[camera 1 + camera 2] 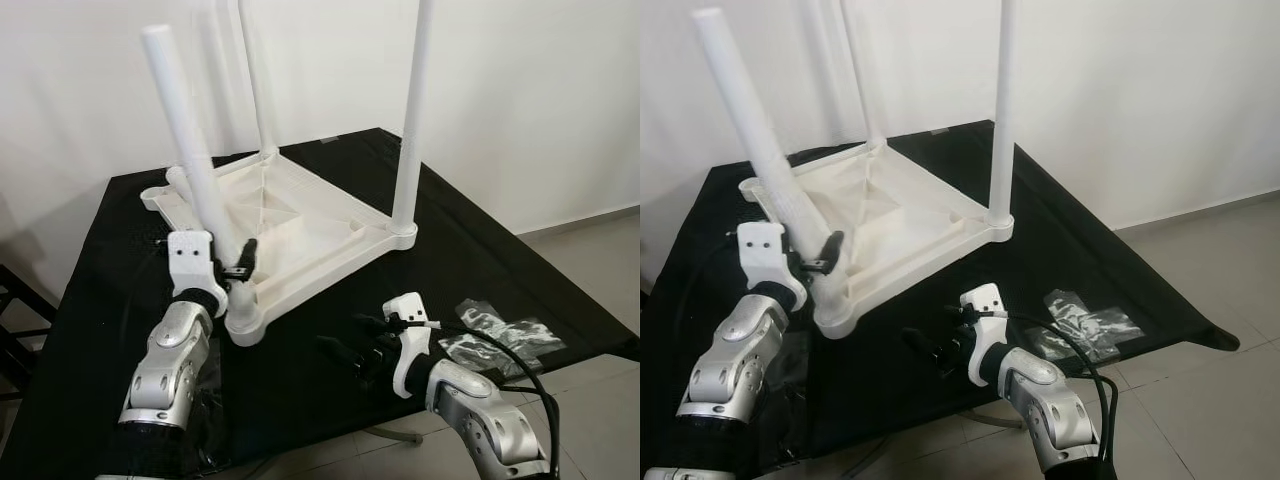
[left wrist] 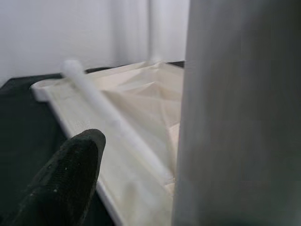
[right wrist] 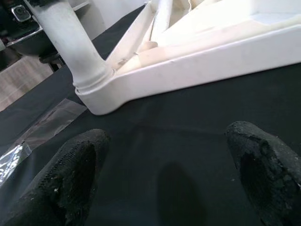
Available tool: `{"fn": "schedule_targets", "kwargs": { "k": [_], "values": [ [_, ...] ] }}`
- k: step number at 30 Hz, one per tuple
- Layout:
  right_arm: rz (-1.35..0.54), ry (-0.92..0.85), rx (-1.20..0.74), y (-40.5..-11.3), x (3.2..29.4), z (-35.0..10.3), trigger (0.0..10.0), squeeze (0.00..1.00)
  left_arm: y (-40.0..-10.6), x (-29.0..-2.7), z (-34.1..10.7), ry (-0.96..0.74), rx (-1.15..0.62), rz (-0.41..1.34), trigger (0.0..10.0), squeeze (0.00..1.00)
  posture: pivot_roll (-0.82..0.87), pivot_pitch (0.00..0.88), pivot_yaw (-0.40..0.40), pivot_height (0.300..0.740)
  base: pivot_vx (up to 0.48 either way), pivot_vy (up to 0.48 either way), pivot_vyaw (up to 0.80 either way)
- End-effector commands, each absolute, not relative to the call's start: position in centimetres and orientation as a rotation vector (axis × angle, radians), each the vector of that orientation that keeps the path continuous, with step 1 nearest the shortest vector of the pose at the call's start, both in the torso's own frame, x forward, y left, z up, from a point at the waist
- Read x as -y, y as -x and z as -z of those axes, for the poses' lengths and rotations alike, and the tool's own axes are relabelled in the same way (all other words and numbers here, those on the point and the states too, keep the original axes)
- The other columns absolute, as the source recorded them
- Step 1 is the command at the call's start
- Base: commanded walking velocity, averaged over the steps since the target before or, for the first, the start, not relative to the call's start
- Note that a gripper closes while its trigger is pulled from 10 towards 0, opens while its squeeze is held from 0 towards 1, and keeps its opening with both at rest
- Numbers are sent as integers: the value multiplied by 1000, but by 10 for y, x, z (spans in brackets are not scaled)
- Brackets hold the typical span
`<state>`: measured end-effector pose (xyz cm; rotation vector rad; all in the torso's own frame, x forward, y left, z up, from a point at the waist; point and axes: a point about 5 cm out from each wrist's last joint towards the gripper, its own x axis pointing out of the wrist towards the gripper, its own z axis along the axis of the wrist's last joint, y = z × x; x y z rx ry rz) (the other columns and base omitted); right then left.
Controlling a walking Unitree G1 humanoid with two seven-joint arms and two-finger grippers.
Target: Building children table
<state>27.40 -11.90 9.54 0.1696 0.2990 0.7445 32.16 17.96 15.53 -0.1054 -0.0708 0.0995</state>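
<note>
Three white legs rise from an upturned white children's table (image 1: 300, 225) that lies top-down on a black cloth (image 1: 480, 250) covering the tabletop. Near leg (image 1: 195, 160) — tilted, leaning away from the corner socket (image 1: 243, 322) at the front of the frame; its foot meets that socket just beside the left tool (image 1: 235, 262). Right-hand leg (image 1: 413, 120) — upright, seated in its own corner socket. Far leg (image 1: 256, 80) — upright at the rear corner. No leg stands at the rear-left corner; a white rod lies across the frame on that side.

Left tool: raised at the lower part of the tilted leg, one black finger (image 2: 66, 179) beside the leg, which looms large and blurred in the left wrist view; the pictures do not show whether the fingers press on the leg or stand free of it — cannot tell.

Right tool (image 3: 164, 174): low over the black cloth in front of the table's near edge, fingers (image 3: 75, 174) spread apart with bare cloth between them, touching nothing.

Clear plastic bags (image 1: 500, 335) lie on the cloth to the robot's right, well apart from the table. Grey floor tiles (image 1: 600, 250) show beyond the tabletop's right edge.
</note>
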Motion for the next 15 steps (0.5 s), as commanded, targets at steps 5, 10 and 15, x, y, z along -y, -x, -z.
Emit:
{"fn": "schedule_targets", "kwargs": {
  "k": [5,10,15],
  "values": [
    [-751,-179,-292,-275,118,-97,10000,0,-323,-186,-151,145,68,-150,0,0,-120,0,48,740,0,0,0],
    [-751,-178,-292,-275,119,-98,10000,0,-322,-171,-163,122,153,12,0,0,-120,0,48,740,0,0,0],
    [-751,-177,-292,-276,119,-98,10000,0,-321,-166,-167,97,170,88,0,0,-121,0,47,740,0,0,0]
  ]
}}
